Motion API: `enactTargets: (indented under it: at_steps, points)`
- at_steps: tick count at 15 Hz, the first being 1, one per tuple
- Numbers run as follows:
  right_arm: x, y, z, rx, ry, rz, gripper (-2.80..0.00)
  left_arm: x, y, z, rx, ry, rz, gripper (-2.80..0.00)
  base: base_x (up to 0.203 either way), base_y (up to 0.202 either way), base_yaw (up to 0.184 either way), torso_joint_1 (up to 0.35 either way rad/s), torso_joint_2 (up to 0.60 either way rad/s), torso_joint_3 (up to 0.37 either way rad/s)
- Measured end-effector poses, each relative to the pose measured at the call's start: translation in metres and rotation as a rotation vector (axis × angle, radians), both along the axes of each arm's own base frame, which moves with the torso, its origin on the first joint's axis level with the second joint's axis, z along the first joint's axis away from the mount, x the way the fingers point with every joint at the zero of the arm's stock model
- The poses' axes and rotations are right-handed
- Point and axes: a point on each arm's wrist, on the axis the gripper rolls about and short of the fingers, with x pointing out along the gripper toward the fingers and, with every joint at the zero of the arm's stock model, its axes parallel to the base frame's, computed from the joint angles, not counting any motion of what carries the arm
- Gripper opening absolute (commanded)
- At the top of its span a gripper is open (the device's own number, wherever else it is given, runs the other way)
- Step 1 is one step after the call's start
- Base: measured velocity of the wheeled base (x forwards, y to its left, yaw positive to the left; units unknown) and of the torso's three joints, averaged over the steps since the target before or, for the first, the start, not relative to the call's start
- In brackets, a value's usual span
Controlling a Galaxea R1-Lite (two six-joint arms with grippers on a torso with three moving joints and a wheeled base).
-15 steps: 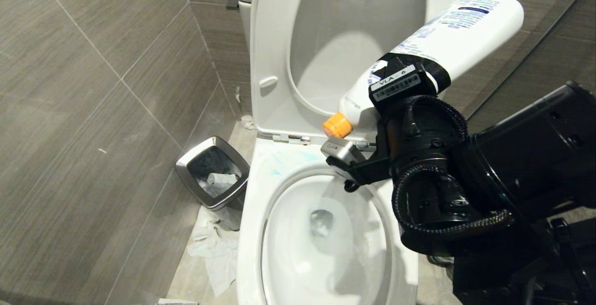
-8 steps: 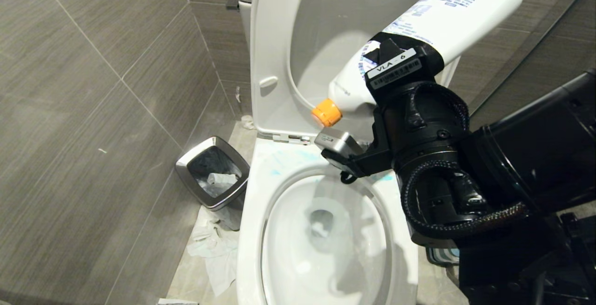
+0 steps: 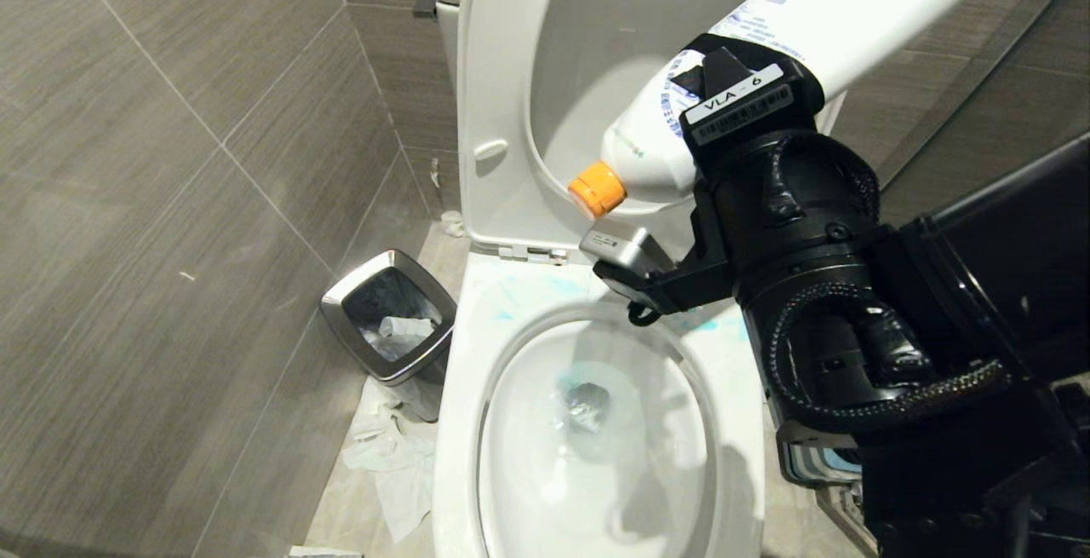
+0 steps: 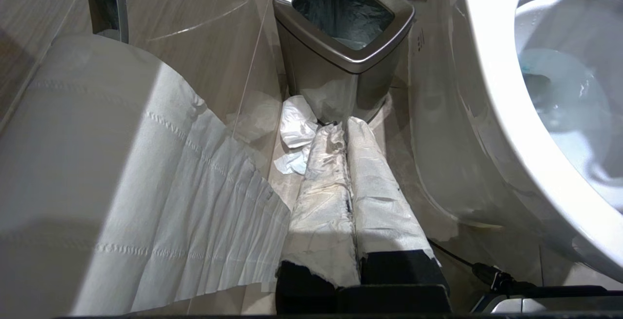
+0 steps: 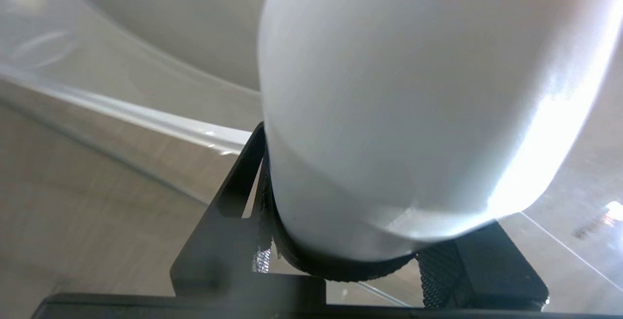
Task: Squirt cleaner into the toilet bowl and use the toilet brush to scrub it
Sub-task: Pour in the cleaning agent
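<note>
Gripping: right gripper (image 3: 732,106) clamped the cleaner (image 3: 817,21) mid-body.
Look: white bottle, orange cap tilted down.
Left: jaws closed together.

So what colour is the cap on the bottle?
Orange. The cap on the white bottle shows best in the head view.

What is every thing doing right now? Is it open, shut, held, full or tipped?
Cleaner bottle: held, tipped, orange cap lowest.
Right gripper: shut on the bottle.
Left gripper: shut, paper-wrapped, low beside the toilet.
Toilet lid: raised.
Toilet bowl: open, blue streaks on rim and in water.
Trash bin: open, paper inside.
Toilet paper roll: partly unrolled.
</note>
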Motion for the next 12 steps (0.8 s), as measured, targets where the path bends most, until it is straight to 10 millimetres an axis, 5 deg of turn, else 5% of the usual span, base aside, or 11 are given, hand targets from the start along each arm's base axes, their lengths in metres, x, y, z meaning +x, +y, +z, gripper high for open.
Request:
enactTargets:
  at_steps: [12]
  points:
    - [-0.0096,-0.0069,0.0023,0.023,0.031,-0.025,-2.80,0.0000,0.0000,0.0000,0.001,0.000,0.000,-2.80,0.000,0.000,0.000,0.000,0.00,0.000]
